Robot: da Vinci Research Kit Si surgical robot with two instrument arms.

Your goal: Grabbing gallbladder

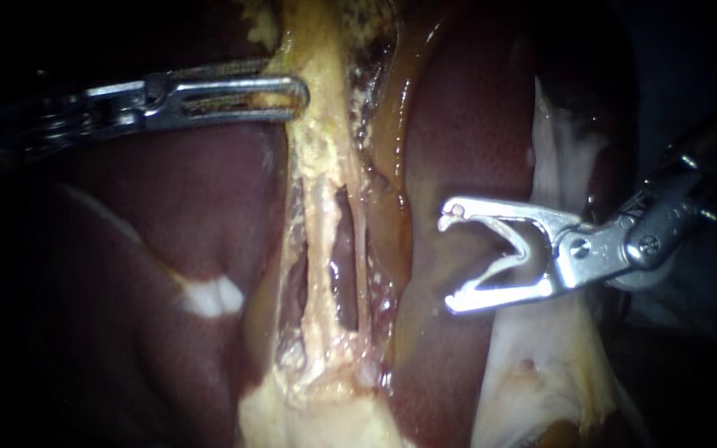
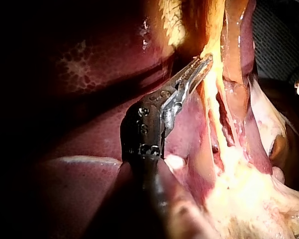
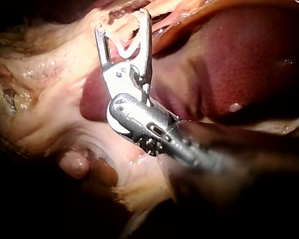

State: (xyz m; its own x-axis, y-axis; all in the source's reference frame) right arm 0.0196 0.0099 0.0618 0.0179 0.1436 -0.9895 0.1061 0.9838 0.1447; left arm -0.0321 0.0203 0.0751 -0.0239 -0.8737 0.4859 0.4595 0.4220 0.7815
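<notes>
Left instrument (image 1: 296, 93) comes in level from the left. Its jaws are closed together, clamped on the near edge of the gallbladder (image 1: 317, 58). The left wrist view shows the same, with the left instrument's (image 2: 205, 60) tip pinching the yellow edge of the gallbladder (image 2: 215, 35).

Gallbladder is a pale yellow, ragged strip in the middle of the endoscope view. Its long axis runs top to bottom, and the grip is at the upper end. Lower down it narrows into two thin tubes (image 1: 319, 224) with dark gaps between them. These run the same way into pale fat (image 1: 317, 415).

Dark red liver (image 1: 168, 216) lies on both sides of the strip.

Right instrument (image 1: 448, 261) comes in from the right, well apart from the gallbladder. Its jaws are spread wide and hold an open white V-shaped clip, hovering over the liver. In the right wrist view the right instrument's (image 3: 122, 22) jaws also gape, with pale tissue beyond them and liver (image 3: 239, 64) beside.
</notes>
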